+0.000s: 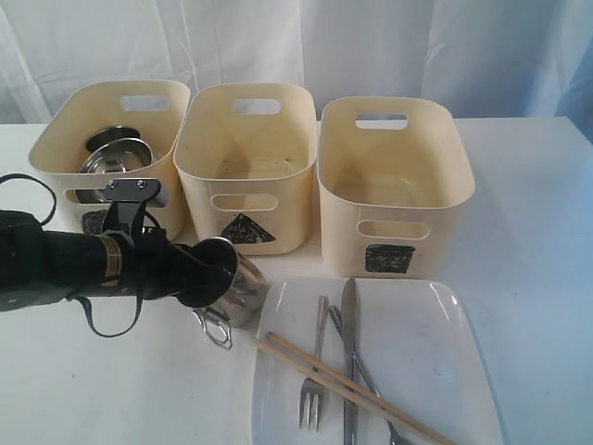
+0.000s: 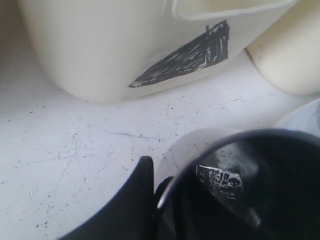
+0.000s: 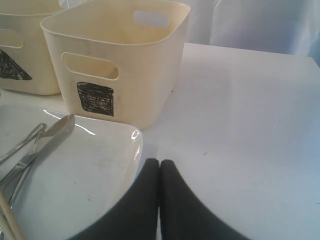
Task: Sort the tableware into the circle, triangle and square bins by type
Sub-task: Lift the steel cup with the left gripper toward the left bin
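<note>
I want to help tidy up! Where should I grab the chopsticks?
Probably at the end nearest the mug, coming from above with fingers across both chopsticks. That end pokes out past the plate rim. Farther along, they lie over the fork and knife.

Open table (image 1: 528,232) right of square bin (image 1: 435,199), plate (image 1: 426,343) blocking front

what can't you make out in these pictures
Circle bin's front mark: exterior view, left arm mostly covers it.
Left hand's grip on the mug: left wrist view shows one finger; the mug's dark inside hides the rest.
Plate's near end, knife's end: cut off by exterior view's bottom edge.
</note>
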Controlling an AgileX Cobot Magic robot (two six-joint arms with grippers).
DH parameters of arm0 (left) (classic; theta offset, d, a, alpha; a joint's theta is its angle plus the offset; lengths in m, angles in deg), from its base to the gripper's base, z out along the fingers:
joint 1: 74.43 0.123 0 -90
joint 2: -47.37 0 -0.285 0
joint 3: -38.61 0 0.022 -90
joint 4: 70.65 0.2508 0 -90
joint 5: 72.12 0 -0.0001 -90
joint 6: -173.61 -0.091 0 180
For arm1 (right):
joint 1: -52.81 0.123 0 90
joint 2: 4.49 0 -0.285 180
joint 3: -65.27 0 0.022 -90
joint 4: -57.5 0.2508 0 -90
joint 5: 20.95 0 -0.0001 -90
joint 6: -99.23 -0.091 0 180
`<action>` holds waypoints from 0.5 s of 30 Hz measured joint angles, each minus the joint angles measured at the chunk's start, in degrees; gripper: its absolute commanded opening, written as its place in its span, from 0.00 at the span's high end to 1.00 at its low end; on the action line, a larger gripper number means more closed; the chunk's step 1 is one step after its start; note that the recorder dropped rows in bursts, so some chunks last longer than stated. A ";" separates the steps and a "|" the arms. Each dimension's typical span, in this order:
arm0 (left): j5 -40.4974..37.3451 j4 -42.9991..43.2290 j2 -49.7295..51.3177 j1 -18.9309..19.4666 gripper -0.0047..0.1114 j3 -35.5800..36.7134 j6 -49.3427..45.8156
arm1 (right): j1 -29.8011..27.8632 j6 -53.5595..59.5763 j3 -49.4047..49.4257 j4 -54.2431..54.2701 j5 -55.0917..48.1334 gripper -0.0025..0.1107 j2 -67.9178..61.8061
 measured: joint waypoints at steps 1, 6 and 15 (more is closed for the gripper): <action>0.13 0.12 0.00 0.00 0.95 0.00 0.00 | 0.00 0.00 0.00 0.00 0.00 0.98 0.00; 0.34 0.49 -0.22 0.00 0.95 0.00 0.00 | 0.00 0.00 0.00 0.00 0.00 0.98 0.00; 0.46 3.00 -6.37 0.00 0.95 0.00 0.00 | 0.00 0.00 0.00 0.00 0.00 0.98 0.00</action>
